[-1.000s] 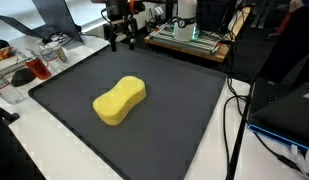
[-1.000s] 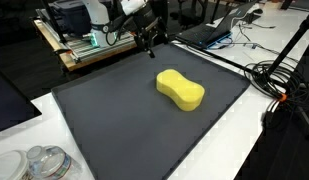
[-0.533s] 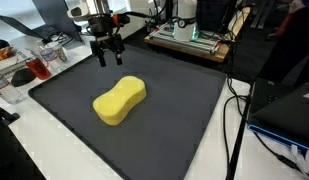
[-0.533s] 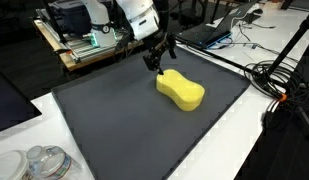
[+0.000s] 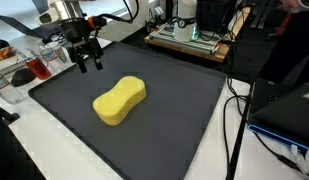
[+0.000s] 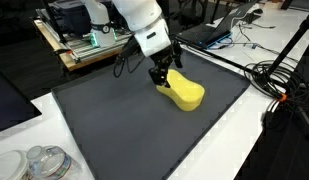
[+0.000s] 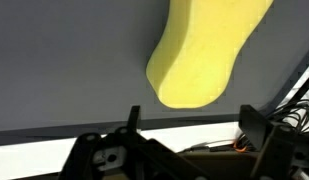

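A yellow peanut-shaped sponge [image 5: 119, 100] lies flat near the middle of a dark grey mat [image 5: 174, 130]. My gripper [image 5: 89, 64] hangs open above the mat's back part, with the sponge a short way off and nothing between its fingers. In the other exterior view the gripper [image 6: 164, 80] stands over the far end of the sponge [image 6: 186, 95] and hides part of it. In the wrist view the sponge [image 7: 204, 50] fills the upper middle. The gripper [image 7: 192, 125] shows two dark fingertips [image 7: 133, 118] spread wide below the sponge, apart from it.
A glass with red liquid [image 5: 38, 68] and clear cups stand beside the mat. A wooden rack with equipment [image 5: 189, 35] is behind it. Cables [image 5: 234, 120] run along the white table. Glass jars [image 6: 39, 163] and a laptop [image 6: 209, 35] flank the mat.
The arm has swung from the mat's back edge out over the mat, ending close to the sponge's end. The jaws stayed open. The sponge has not moved.
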Tool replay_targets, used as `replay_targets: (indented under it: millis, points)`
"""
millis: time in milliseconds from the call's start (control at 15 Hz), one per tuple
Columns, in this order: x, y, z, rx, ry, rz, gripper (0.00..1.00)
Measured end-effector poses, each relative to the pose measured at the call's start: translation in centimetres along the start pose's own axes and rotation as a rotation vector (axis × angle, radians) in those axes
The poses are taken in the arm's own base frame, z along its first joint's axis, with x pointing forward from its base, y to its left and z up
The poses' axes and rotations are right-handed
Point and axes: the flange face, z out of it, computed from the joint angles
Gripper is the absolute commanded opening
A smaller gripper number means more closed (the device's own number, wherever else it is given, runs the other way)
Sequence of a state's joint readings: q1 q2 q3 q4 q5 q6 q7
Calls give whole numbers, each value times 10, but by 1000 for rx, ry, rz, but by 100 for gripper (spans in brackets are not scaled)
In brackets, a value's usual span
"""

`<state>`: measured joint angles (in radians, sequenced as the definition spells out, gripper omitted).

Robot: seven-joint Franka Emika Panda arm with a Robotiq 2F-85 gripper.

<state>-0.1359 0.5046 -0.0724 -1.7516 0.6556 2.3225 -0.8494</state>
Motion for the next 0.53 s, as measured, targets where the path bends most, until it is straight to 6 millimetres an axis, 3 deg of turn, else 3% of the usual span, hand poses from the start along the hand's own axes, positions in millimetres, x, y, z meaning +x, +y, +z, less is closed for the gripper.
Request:
replay_targets:
  millis: [533]
  points:
    - [63, -8, 11, -23, -140, -119, 100]
